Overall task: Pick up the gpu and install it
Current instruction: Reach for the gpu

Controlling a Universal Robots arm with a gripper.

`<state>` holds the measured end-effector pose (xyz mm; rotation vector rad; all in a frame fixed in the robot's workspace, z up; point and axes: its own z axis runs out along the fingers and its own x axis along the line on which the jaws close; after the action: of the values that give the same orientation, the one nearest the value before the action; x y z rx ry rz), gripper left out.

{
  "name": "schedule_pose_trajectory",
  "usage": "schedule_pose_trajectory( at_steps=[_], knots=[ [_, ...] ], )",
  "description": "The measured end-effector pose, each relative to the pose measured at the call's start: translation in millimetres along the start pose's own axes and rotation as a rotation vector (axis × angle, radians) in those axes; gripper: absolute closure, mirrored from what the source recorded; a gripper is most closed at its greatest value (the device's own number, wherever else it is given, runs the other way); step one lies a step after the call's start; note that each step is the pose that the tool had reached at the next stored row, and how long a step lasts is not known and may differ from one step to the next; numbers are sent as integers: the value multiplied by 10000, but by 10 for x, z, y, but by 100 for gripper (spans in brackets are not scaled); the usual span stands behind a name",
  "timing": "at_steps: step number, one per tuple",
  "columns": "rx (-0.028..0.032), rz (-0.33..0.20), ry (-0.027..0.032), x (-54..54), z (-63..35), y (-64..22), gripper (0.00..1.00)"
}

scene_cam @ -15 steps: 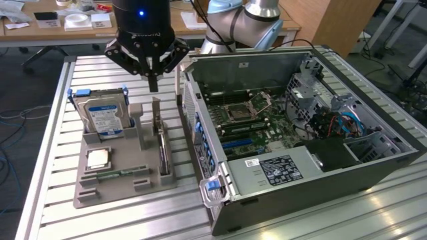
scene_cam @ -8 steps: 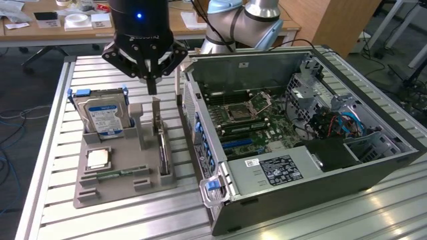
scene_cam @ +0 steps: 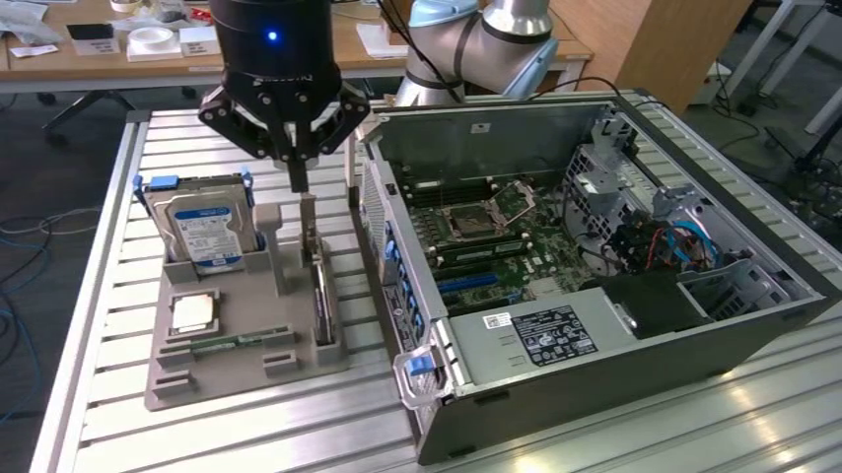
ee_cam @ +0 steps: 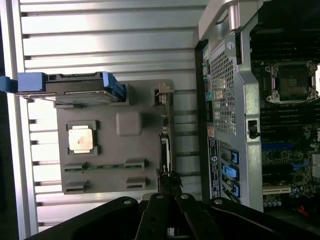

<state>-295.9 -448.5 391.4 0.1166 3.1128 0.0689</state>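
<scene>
On the exterior view's left, the blue-labelled hard drive (scene_cam: 197, 232) stands in the grey holder (scene_cam: 172, 379), with the processor chip (scene_cam: 193, 313) and RAM stick (scene_cam: 237, 342) lying flat nearer the camera. Next along, the gpu (scene_cam: 321, 296) stands on edge in the holder's slot nearest the case, silver bracket at its far end. Right above hangs the gripper (scene_cam: 299, 182), fingers pressed together, nothing visible between them. The card looks light, stiff and fragile, so it is best pinched by its upper edge near the bracket. Rightmost sits the open computer case (scene_cam: 632, 345).

You're in a robotics lab: grey robot arm (scene_cam: 494, 39), ribbed aluminium tabletop (scene_cam: 197, 434) carrying an opened black computer tower (scene_cam: 632, 384), cluttered wooden desks (scene_cam: 79, 71) behind, loose cables (scene_cam: 20, 232) on the floor (scene_cam: 59, 163).
</scene>
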Motion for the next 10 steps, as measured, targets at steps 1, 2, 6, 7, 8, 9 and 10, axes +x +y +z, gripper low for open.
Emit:
schedule_pose_trajectory(
  at_steps=[1, 2, 6, 7, 8, 9, 10],
  knots=[
    [0, -1, 0, -1, 0, -10, 89],
    [0, -1, 0, -2, -1, -24, 89],
    [-1, -1, 0, -7, -4, -91, 89],
    [1, -1, 0, -7, -4, -99, 89],
    [0, 0, 0, -7, -4, -99, 89],
    [1, 0, 0, -7, -5, -99, 89],
    [0, 1, 0, -7, -4, -99, 89]
  ],
)
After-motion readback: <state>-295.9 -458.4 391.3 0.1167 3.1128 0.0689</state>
